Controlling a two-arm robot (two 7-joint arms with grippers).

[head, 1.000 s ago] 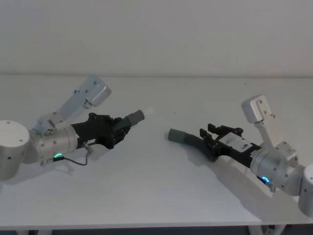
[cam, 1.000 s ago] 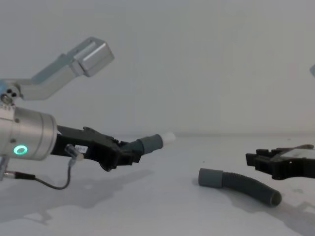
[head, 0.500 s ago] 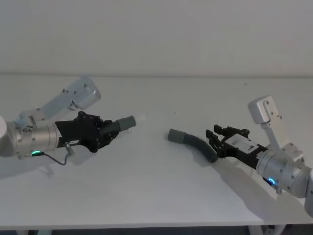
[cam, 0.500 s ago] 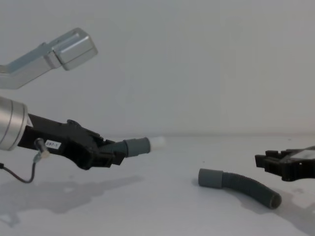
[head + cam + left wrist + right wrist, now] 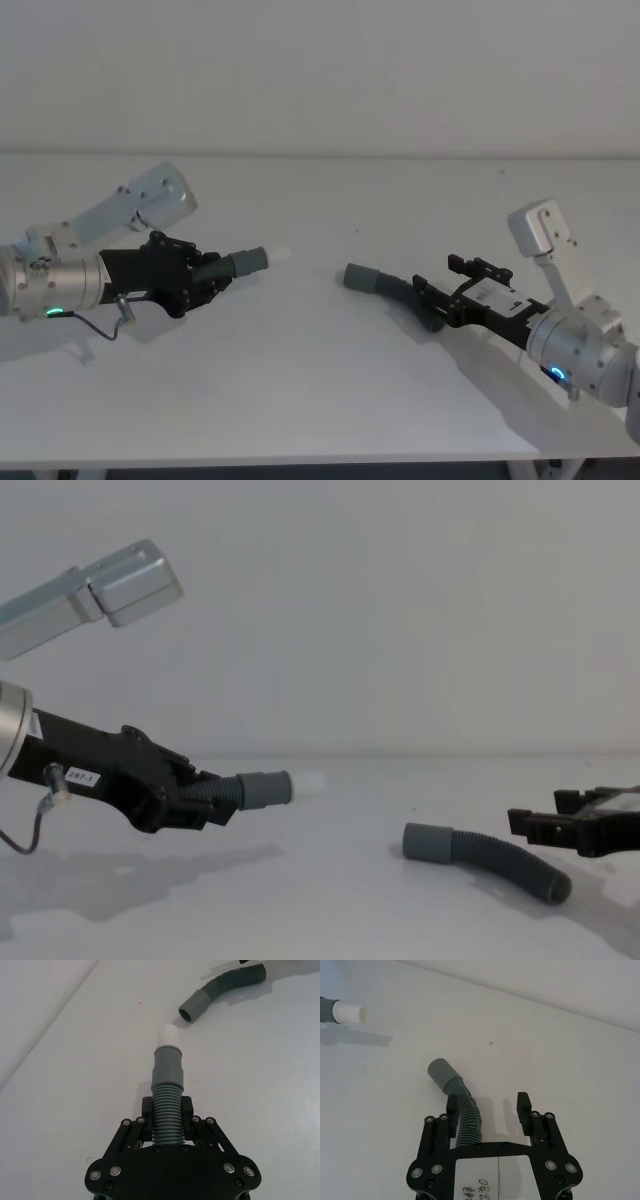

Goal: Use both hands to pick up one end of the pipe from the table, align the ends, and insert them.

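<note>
**A:** Step in hand?

**B:** Second pickup, most likely. Half done on the left: left gripper (image 5: 167, 1115) with jaws pressed onto the ribs of the short hose (image 5: 167, 1102), holding it clear of the bench (image 5: 320, 390). Grey cuff (image 5: 167, 1067) and white spigot (image 5: 169, 1036) aimed across toward the other piece.

**A:** And on the right?

**B:** Right gripper (image 5: 487, 1102) low over the longer hose (image 5: 466, 1117), jaws spread, nothing pinched. Flat on the bench for that piece, with the ribbed body between the spread jaws and hard by one of them (hard to tell whether touching). Open cuff (image 5: 441, 1074) pointing out ahead, well apart from the spigot.

**A:** Called for next?

**B:** Probably: centre over the ribs, settle down, close just behind the cuff, lift. Then turn both wrists to bring cuff mouth and spigot onto one line before pushing home. Worth gripping near the cuff, since likely to droop otherwise (corrugated, so bendy, at a guess).

**A:** Anything to read?

**B:** Little. On the back of the right gripper, a white label (image 5: 497, 1172) with dark handwriting cut off at the edge, not legible. On the left gripper in the chest view, a small white tag (image 5: 85, 778) with digits too small to trust. No brand name to be made out.
</note>
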